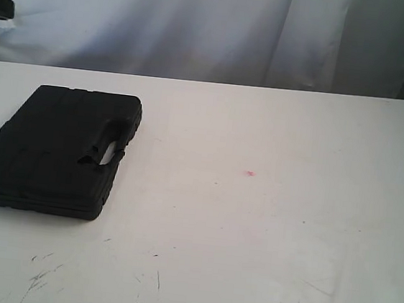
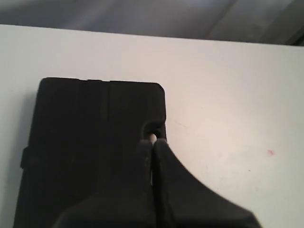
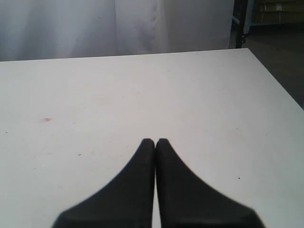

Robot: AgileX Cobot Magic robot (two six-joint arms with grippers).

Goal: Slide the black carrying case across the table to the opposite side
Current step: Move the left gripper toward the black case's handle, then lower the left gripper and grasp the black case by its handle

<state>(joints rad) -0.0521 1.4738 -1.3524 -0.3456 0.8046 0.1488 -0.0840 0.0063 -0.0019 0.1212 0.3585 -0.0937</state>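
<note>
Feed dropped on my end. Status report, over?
Left end effector shut, hovering over the flat matte black plastic case. Right end effector shut, over bare white table. Case on table's left side, nothing in its path.

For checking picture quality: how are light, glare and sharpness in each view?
Exterior view: table washed out bright, case so dark its ribs barely show. Left wrist view: left gripper, jaws shut, blends into the case. Right wrist view: even light, right gripper soft.

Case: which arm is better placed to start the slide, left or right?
Left, likely. The case lies on the left side of the table, and the shut left gripper lines up with its handle slot in its wrist view. The shut right gripper faces only bare table, no case in sight.
</note>
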